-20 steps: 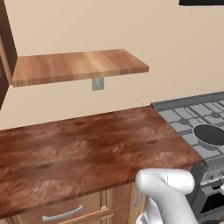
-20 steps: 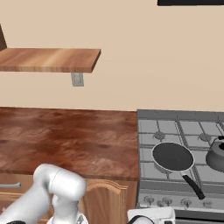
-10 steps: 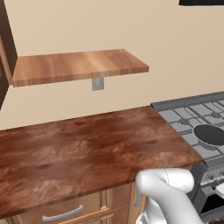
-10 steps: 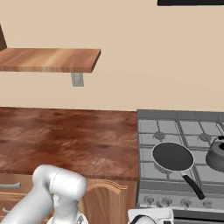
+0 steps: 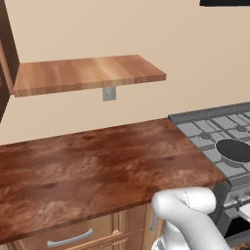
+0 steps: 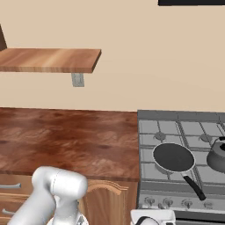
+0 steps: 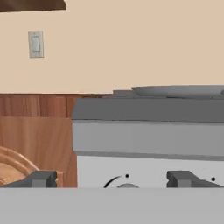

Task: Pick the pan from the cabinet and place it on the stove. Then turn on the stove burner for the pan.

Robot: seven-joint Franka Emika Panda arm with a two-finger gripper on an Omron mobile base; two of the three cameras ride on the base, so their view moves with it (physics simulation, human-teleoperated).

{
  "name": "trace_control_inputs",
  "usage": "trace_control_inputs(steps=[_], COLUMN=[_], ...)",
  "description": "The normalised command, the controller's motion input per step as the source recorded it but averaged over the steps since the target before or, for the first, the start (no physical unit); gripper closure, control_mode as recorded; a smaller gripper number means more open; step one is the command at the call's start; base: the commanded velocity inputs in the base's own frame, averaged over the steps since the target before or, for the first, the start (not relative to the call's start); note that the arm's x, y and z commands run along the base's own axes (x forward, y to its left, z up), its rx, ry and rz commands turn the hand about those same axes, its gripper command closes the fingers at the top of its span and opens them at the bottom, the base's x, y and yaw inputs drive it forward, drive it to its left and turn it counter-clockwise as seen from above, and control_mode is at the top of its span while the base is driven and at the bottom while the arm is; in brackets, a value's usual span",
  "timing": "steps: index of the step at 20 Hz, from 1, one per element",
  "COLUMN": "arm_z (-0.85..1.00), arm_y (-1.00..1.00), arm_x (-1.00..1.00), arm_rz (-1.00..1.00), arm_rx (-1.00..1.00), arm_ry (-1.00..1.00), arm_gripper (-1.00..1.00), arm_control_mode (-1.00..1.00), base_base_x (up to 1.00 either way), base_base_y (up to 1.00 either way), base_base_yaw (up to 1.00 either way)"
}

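On the stove (image 6: 184, 132) — pan (image 6: 173, 157) | above the hand (image 7: 113, 179) — hand agape

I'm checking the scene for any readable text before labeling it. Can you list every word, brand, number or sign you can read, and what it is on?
None: no readable text in any view.
The stove front panel: small black dots and a curved mark by a knob, marks rather than letters or numbers.
The pan, the kettle, the wooden shelf, the wall plate and the countertop: plain, no labels.
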Motion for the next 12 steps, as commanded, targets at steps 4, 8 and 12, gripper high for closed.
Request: trace_control_inputs(steps=[4,8,12], arm_z=[-0.02,-0.02,-0.11], arm_y=[0.00,0.00,0.00], arm_x=[0.15,0.18,0.15], arm_rz=[0.00,0.00,0.00], arm_rx=[0.02,0.00,0.00], arm_ry=[0.00,0.00,0.00], arm_gripper=[-1.00,-1.00,-1.00], arm_control_mode=[-1.00,-1.00,-1.00], base_base_x=[0.00,0.00,0.00], base_base_y=[0.00,0.00,0.00], base_base_yaw=[0.00,0.00,0.00])
